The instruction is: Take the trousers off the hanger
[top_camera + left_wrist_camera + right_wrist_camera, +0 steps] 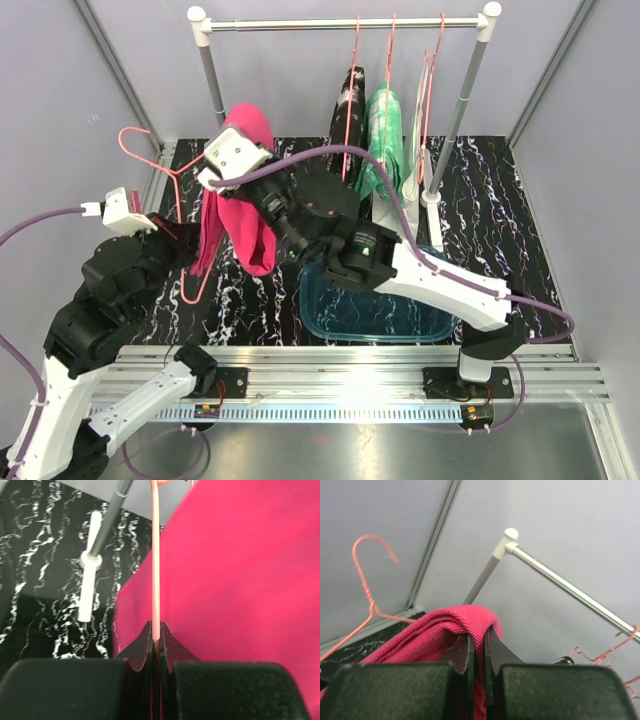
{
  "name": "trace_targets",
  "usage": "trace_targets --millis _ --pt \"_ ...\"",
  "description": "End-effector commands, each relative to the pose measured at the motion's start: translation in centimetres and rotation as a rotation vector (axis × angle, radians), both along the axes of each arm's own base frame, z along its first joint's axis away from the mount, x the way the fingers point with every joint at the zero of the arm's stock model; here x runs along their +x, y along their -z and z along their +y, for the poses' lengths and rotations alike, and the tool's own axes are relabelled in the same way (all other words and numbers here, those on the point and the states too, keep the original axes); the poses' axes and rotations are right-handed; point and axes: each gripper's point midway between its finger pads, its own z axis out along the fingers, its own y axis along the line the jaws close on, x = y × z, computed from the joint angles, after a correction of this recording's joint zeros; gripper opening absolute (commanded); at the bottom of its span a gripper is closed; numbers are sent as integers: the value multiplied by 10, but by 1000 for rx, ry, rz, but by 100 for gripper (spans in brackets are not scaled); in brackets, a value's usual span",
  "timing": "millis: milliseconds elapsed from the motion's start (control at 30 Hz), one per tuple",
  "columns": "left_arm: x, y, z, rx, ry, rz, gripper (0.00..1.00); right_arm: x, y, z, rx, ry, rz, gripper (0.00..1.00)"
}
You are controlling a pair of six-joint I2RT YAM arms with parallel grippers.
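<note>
Magenta trousers (245, 215) off rail (340, 22), hanging above worktop (500, 220). Top fold pinched in right tool (477, 637), jaws closed on fabric. Left tool (156, 630) clamped on pink hanger (155, 555), wire touching cloth. Step, by my read: pulling fabric free of hanger. Next move: right draws cloth away while left holds wire firm. Can't tell if cloth is clear yet.
</note>
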Motion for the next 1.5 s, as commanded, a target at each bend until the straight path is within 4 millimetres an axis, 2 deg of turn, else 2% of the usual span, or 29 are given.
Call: trace_targets --millis 0,167,233,300,333,400,433,500,533,567,600,633,700,733,767,800,833,900,967,1000,1033,1100,1167,1200,1233,1333,1400,1433,1467 --pt "3 9 18 32 -94 -9 0 -18 -108 -79 315 15 -91 0" --pt "3 24 24 60 -122 6 0 -23 -118 -100 348 -2 -75 0" --pt "3 30 26 73 -128 15 0 -23 -113 -102 336 8 -66 0" --pt "1 31 30 83 -140 14 0 -24 -115 -114 347 15 -62 0" --pt "0 32 32 92 -147 16 0 -23 -108 -112 329 22 -52 0" --pt "-1 31 38 102 -167 12 0 -26 -109 -126 347 18 -39 0" --pt "-2 31 40 110 -170 9 0 -25 -97 -121 318 15 -25 0" --pt "-4 29 44 117 -183 2 0 -30 -97 -137 347 0 -7 0" --pt "-5 29 45 126 -186 3 0 -29 -82 -130 308 -7 9 0" --pt "-5 27 47 129 -193 -1 0 -34 -84 -144 337 -24 23 0" --pt "-7 26 49 130 -196 -5 0 -34 -70 -138 304 -39 37 0" --pt "-7 25 51 137 -201 -9 0 -38 -66 -149 291 -49 50 0" --pt "-8 23 53 144 -209 -14 0 -39 -45 -148 266 -58 87 0" --pt "-9 22 56 153 -213 -18 0 -41 -41 -159 264 -60 98 0" --pt "-9 21 57 159 -220 -16 0 -42 -35 -162 265 -61 115 0" --pt "-10 19 58 158 -221 -22 0 -41 -15 -159 220 -53 137 0" --pt "-9 18 59 165 -226 -23 0 -43 -15 -172 234 -49 143 0" --pt "-10 17 60 167 -230 -25 0 -45 -3 -179 239 -49 172 0" --pt "-10 16 61 170 -234 -28 0 -48 14 -189 238 -56 207 0" --pt "-10 15 61 169 -234 -32 0 -47 30 -189 208 -44 227 0" --pt "-10 16 61 171 -232 -31 0 -49 31 -201 225 -35 235 0" --pt "-10 16 60 172 -229 -30 0 -47 52 -206 207 -8 265 0" --pt "-10 16 61 175 -231 -33 0 -50 61 -219 215 -3 288 0" --pt "-10 16 61 176 -231 -32 0 -50 76 -221 179 10 302 0" --pt "-10 15 61 178 -231 -33 0 -52 77 -233 195 15 305 0" --pt "-11 13 63 182 -229 -39 0 -52 97 -253 197 54 331 0" --pt "-12 12 64 180 -233 -42 0 -52 115 -260 182 75 353 0" --pt "-11 12 63 181 -233 -41 0 -52 116 -271 207 96 360 0" --pt "-12 12 63 180 -231 -43 0 -53 121 -272 203 96 366 0"
